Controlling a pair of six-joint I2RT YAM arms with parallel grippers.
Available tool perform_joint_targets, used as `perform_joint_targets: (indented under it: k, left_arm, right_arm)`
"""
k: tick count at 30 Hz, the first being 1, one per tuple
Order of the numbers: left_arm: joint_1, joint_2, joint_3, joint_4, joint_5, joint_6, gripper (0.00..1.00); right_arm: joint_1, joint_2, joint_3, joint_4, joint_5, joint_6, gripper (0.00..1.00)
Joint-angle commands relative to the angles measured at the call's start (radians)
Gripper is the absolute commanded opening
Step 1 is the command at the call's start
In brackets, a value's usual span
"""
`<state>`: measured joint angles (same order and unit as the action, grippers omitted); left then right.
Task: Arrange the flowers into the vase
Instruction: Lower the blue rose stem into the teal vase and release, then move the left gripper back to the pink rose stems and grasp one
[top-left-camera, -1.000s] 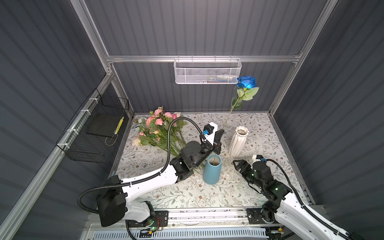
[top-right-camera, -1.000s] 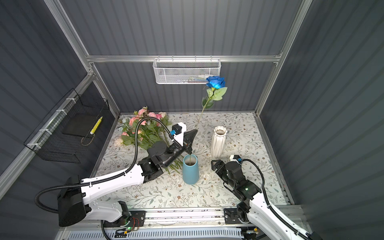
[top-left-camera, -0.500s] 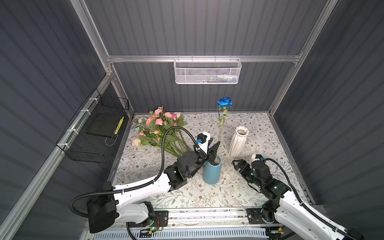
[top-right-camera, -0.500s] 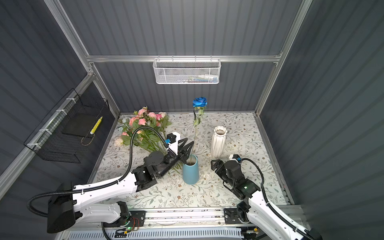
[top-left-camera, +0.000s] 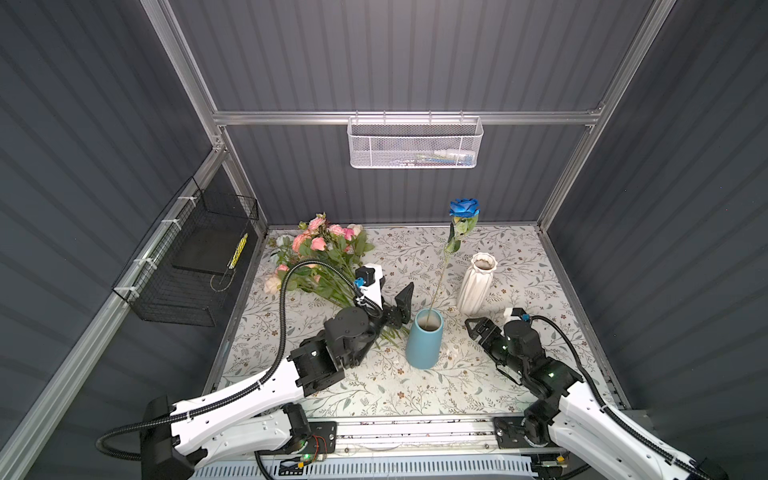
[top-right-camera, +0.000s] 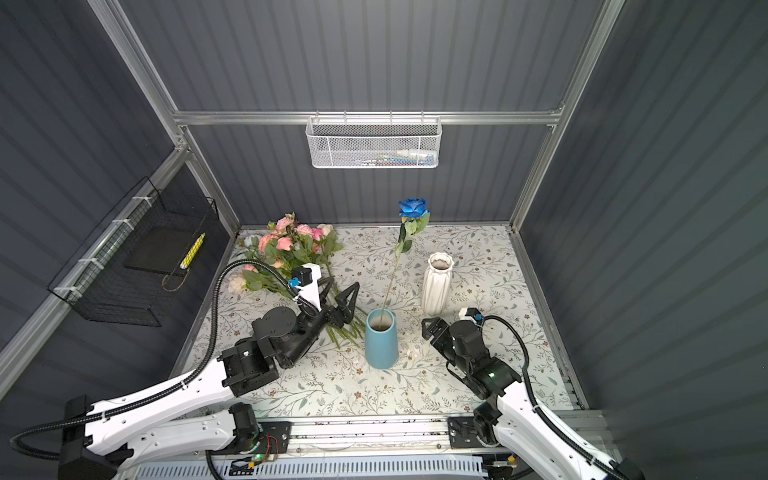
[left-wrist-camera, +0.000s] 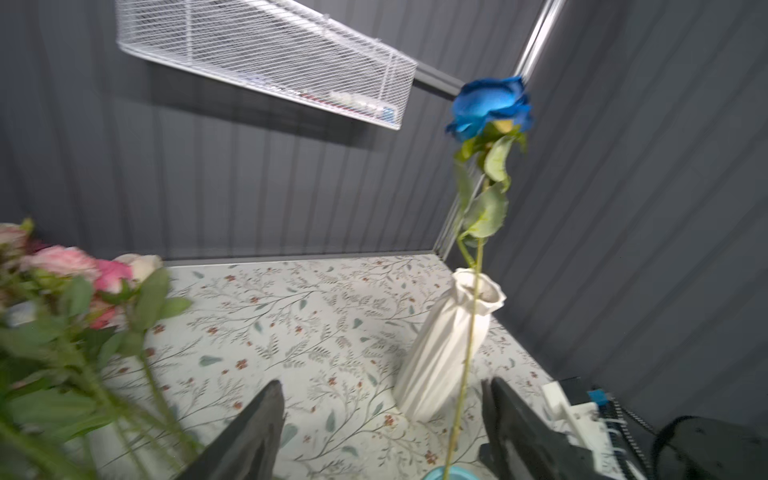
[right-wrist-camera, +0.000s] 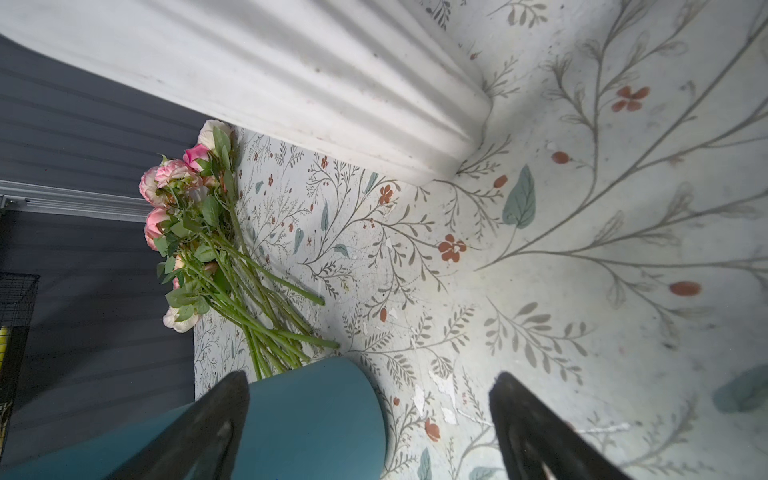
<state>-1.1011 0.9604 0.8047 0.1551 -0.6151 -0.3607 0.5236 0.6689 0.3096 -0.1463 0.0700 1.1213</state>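
Now one blue rose (top-left-camera: 464, 207), two vases (top-left-camera: 424, 343) (top-left-camera: 473, 286); left gripper (left-wrist-camera: 382, 384), right gripper (right-wrist-camera: 372, 378) spread wide.

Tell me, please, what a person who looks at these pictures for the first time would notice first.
A single deep blue rose stands tall in the blue vase at the middle of the table, with the left hand open beside it. A bunch of pink flowers lies at the back left, and a white vase stands empty just right of the blue one.
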Motion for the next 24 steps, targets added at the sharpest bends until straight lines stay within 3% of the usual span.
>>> perform_joint_targets:
  k: [1,3,6,11,13,18,21,24]
  left_arm:
    - [-0.007,-0.051,-0.014,-0.229,-0.16,-0.15,0.91]
    - [-0.006,-0.08,-0.041,-0.309,-0.246,-0.241,1.0]
    - [-0.005,-0.109,-0.081,-0.396,-0.357,-0.337,1.0]
    - [0.043,-0.096,-0.033,-0.563,-0.358,-0.361,1.0]
    - [0.144,-0.097,-0.036,-0.561,-0.266,-0.341,1.0]
    - [0.489,-0.037,-0.069,-0.459,0.145,-0.325,1.0]
    - [0.582,0.101,-0.029,-0.412,0.303,-0.31,0.92]
    - [0.619,0.218,0.003,-0.362,0.375,-0.305,0.8]
  right_arm:
    - [-0.005,0.003,0.012,-0.005,0.035,0.009,0.94]
    - [-0.009,0.003,0.006,-0.003,0.049,0.005,0.95]
    - [-0.011,-0.008,0.013,-0.028,0.062,-0.02,0.98]
    - [-0.012,-0.035,0.041,-0.075,0.065,-0.097,0.99]
    - [-0.012,-0.048,0.054,-0.092,0.068,-0.122,0.99]
    - [-0.015,-0.046,0.1,-0.12,0.065,-0.193,0.98]
    - [-0.016,-0.018,0.136,-0.146,0.056,-0.228,0.96]
    - [-0.017,0.004,0.162,-0.167,0.056,-0.245,0.95]
